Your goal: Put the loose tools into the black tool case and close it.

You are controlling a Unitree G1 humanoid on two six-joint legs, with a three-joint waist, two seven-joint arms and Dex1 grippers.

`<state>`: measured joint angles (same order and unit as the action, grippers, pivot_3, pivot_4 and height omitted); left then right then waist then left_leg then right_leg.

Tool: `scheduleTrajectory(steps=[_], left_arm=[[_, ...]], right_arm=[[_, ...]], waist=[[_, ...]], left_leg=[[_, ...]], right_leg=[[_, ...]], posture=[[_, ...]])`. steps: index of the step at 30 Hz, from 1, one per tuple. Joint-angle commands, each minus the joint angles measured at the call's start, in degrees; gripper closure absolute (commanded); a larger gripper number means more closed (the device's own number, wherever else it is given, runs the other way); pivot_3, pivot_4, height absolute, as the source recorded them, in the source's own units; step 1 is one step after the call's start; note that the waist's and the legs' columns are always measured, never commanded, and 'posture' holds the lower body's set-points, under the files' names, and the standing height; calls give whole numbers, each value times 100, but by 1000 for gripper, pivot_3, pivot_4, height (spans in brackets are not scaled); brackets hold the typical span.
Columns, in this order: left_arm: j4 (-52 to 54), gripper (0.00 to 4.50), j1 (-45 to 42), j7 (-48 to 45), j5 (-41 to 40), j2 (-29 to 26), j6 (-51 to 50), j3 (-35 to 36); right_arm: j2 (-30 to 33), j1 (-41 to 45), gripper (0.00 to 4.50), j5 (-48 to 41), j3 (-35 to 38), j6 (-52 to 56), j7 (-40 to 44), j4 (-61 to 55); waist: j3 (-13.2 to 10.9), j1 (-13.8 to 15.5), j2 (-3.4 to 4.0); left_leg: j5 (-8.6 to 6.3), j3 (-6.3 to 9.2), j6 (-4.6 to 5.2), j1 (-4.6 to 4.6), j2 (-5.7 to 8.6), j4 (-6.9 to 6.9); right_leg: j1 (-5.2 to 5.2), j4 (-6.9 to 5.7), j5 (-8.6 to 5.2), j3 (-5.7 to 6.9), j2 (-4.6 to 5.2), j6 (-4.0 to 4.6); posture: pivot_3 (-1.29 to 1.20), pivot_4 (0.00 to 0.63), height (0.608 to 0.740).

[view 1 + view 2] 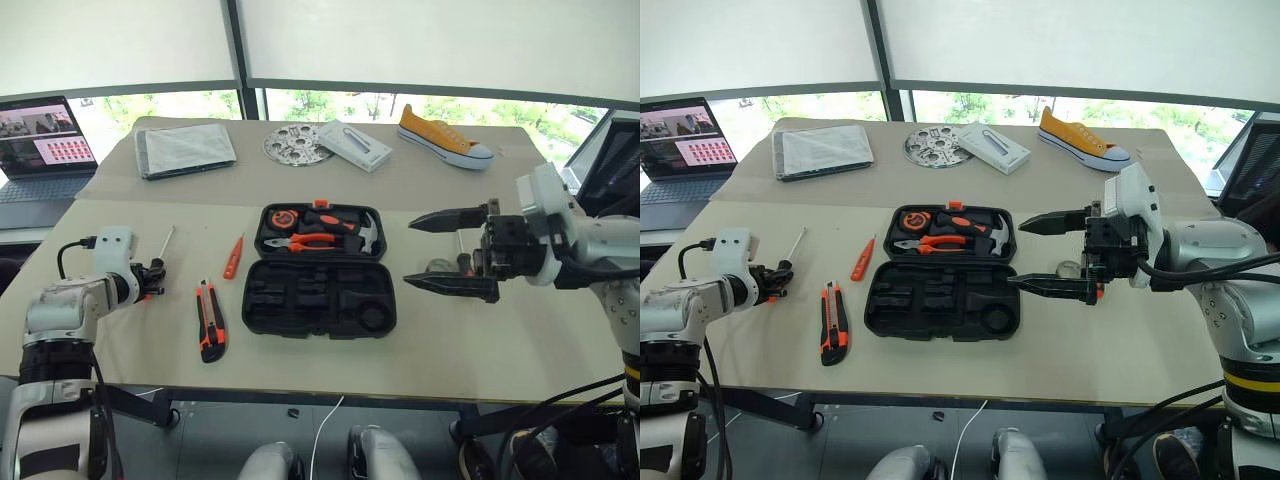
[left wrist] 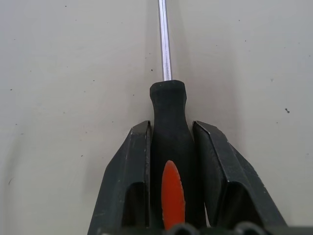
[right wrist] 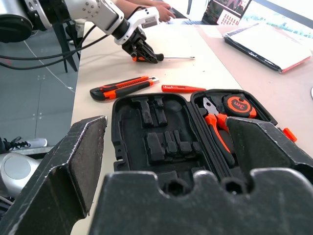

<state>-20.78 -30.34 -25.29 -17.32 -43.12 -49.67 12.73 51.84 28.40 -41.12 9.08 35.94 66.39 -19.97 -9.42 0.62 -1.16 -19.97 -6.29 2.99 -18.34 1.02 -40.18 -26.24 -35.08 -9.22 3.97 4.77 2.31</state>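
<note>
The only writing that shows is a dark mark on the tape measure [image 3: 239, 105], reading roughly "3m"; its round orange face sits in the far half of the case [image 1: 318, 298]. The laptop [image 1: 42, 150] at the far left has a lit screen with rows of small red figures, too small to read.

The case is black moulded plastic, a rounded rectangle lying open at the table's middle. Its near half is bare, with tool-shaped recesses and a round well. The far half holds orange-handled pliers [image 1: 313, 241], a steel-headed hammer [image 1: 366, 235] and the tape measure, with an orange latch at the far rim.

The left gripper [image 2: 171, 132] lies low on the table [image 1: 480, 340] at the near left, its two black fingers closed narrow on a screwdriver [image 2: 168, 122]. The handle is matt black rubber with an orange inset; the thin bright steel shaft points away across the pale tabletop.

Between it and the case lie the knife [image 1: 209, 322], long, black and orange, and farther off the slim orange tester [image 1: 233, 256].

The right gripper [image 1: 452, 252] hangs above the table right of the case, its wedge-shaped black fingers spread wide, gripping nothing.

On the far side lie a pale grey book-like slab [image 1: 185, 148], a perforated metal disc [image 1: 297, 144], a flat white box [image 1: 353, 145] and a yellow canvas shoe [image 1: 444, 138] with a white sole.
</note>
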Motion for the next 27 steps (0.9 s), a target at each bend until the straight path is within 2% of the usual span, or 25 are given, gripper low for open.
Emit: scheduleTrajectory(steps=[1,3,9,13,19,22,27], left_arm=[[528,3640,-128,-530,-121,-301,265,77],[817,3640,-212,-935,-172,-373,561,-52],[2156,3640,-406,-3268,-513,-673,1524,-1047],[2254,3640,-756,-4205,-93,-700,2071,-2002],[824,3640,-1459,-4866,1113,-272,3972,-3142],[-166,3640,-1964,-4850,1539,112,4707,-3366],[-1178,3640,-2432,-4954,1797,574,5368,-3410]], right_arm=[[105,-244,0,-112,305,100,-176,-234],[134,-370,0,-151,375,167,-245,-247],[359,-1070,0,-122,633,253,-305,-442],[345,-1482,0,82,796,112,-563,-596],[257,-1903,0,-127,1046,237,-866,-1011],[195,-2016,0,-247,1167,293,-1043,-1137],[133,-2185,0,-300,1269,301,-1214,-1264]], waist=[[-4,0,-8],[-13,-1,-23],[-14,17,-23],[-13,8,-22],[-13,-10,-20],[-14,10,-21],[-15,27,-22]], left_leg=[[0,1,0,-3,0,0],[0,1,0,-12,-1,-4],[0,-8,-1,-41,2,-14],[1,-10,0,-65,1,-34],[29,-3,41,-83,-9,-63],[33,1,50,-97,-14,-72],[37,2,68,-122,-16,-79]], right_leg=[[-1,1,0,2,0,0],[-5,1,0,8,3,0],[-4,5,-4,60,45,-7],[-3,6,-6,111,50,-12],[-1,3,-10,130,41,-12],[-1,7,-10,131,43,-12],[-4,14,-6,147,55,-19]], posture=[[0,150,733],[0,150,733],[0,150,733],[0,150,733],[0,150,733],[0,150,733],[0,150,733]])
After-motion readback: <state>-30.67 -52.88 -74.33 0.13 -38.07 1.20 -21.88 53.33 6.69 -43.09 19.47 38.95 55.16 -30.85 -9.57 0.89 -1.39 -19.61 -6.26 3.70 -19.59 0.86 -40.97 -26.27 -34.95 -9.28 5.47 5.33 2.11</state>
